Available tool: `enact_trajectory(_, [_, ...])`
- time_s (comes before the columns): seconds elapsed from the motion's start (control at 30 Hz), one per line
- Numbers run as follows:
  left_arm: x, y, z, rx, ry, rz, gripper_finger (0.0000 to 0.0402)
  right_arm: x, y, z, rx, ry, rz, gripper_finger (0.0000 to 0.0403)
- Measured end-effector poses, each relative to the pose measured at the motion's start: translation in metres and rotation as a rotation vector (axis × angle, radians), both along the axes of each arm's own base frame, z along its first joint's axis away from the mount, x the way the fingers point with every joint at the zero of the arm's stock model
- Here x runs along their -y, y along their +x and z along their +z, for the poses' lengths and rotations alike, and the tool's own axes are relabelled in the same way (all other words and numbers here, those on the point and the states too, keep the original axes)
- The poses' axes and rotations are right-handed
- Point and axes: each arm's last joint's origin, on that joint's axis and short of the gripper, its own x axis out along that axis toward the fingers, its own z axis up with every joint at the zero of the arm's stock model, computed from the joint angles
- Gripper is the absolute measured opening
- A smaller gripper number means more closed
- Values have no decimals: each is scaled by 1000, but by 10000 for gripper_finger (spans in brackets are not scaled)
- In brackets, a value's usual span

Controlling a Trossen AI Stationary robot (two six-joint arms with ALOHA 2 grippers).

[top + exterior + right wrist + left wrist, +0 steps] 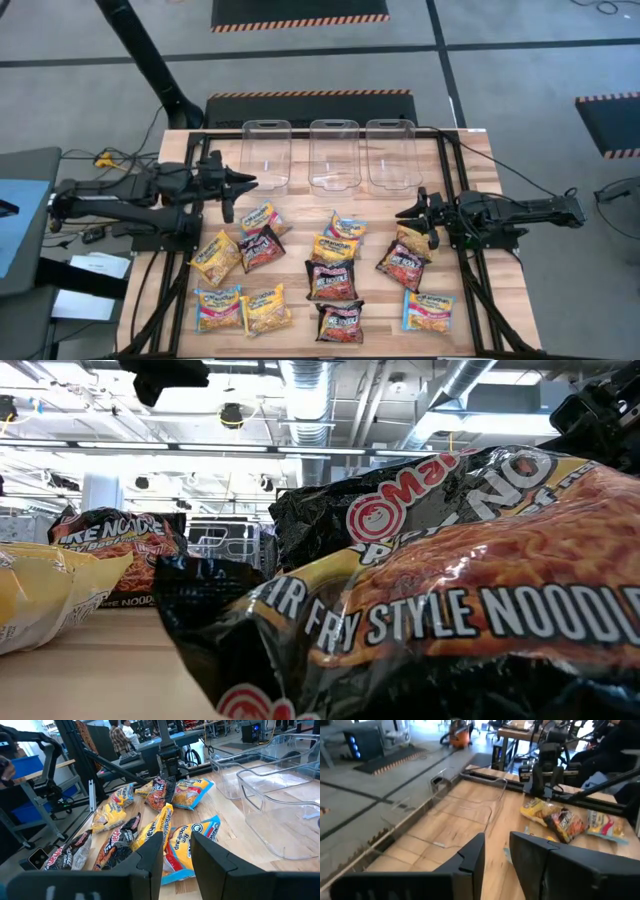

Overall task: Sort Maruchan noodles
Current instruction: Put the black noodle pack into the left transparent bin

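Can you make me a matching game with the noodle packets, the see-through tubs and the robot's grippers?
Things:
1. three clear tubs
2. noodle packets
3. left gripper
4. right gripper

Where or how:
A. spread over the near part of the wooden table
B. in a row along the table's far edge, nothing inside
C. holding nothing, next to a yellow packet on the right side
D. holding nothing, beside the leftmost tub

Pairs: 1-B, 2-A, 3-D, 4-C
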Motion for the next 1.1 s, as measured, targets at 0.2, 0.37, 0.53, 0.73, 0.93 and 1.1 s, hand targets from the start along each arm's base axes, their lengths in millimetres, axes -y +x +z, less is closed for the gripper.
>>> enact_trajectory(0.2, [0, -4, 8, 22, -58, 16, 124, 0, 0, 0, 1, 0, 0, 123])
enact_trajectory(0.37, [1, -8, 9, -7, -199, 22, 161, 0, 0, 0, 1, 1, 0, 123])
enact_trajectory(0.53, [3, -11, 0, -78, -358, -9, 169, 0, 0, 0, 1, 14, -1, 123])
enact_trajectory(0.73, [5, -8, -12, -203, -437, -28, 169, 0, 0, 2, 8, 15, -2, 123])
enact_trajectory(0.93, [7, 5, -26, -340, -519, -55, 169, 0, 0, 8, 47, 138, -8, 123])
enact_trajectory(1.1, [9, 19, -38, -438, -572, -54, 169, 3, 0, 11, 80, 384, -77, 123])
